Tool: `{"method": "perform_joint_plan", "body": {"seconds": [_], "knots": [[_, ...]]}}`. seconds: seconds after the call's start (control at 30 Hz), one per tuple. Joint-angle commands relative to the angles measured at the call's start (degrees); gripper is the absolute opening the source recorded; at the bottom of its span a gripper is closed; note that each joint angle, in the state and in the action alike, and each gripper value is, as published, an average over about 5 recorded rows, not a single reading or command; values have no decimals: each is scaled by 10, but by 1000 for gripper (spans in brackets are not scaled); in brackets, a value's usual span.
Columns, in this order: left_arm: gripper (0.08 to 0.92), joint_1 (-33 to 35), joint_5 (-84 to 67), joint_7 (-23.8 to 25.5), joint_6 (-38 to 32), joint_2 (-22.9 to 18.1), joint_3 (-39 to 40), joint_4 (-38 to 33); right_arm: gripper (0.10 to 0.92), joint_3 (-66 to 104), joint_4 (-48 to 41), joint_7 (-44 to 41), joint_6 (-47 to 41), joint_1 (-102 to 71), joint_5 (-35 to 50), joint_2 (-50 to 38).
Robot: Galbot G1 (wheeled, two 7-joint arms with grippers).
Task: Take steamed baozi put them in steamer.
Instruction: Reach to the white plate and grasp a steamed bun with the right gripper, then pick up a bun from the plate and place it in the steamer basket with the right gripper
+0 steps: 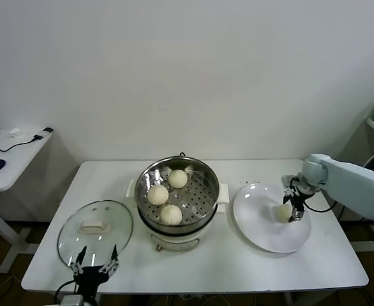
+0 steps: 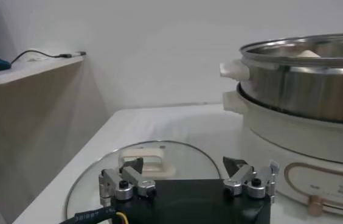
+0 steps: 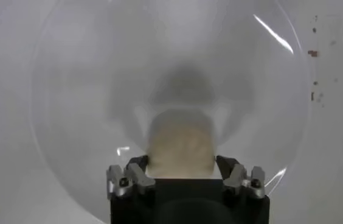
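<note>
head view: our right claw (image 1: 293, 208) is closing around the last baozi (image 1: 283, 212) on the plate (image 1: 263, 236); next we lift toward the steamer (image 1: 203, 191). left claw (image 1: 95, 268) open, idle by the lid (image 1: 72, 239).

Even, bright overhead lighting is seen throughout. Glare is carried by the plate (image 1: 263, 233) and steamer (image 1: 203, 171). Soft shadows are cast under the table (image 1: 238, 271). The baozi (image 3: 180, 146) is rendered blurred in the right wrist view.
</note>
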Motion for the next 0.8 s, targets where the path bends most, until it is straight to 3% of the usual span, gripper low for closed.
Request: {"method": "perform_joint_plan", "body": {"seconds": [0.03,0.23,0.47,0.63,0.8], "knots": [[823,1,0,0,2,1,1,-5,682,-8,17,-6,-3,17,8,0],[823,1,0,1,6,1,5,-12,655,-122,97,-10,-12,165,102,-13],[823,2,0,2,8,6,9,-20,653,-300,228,-14,-36,436,299,42],[823,2,-3,3,9,11,11,-26,653,-306,297,1,-67,535,428,111],[823,0,-6,4,9,13,12,-33,653,-273,310,29,-92,531,480,181]]}}
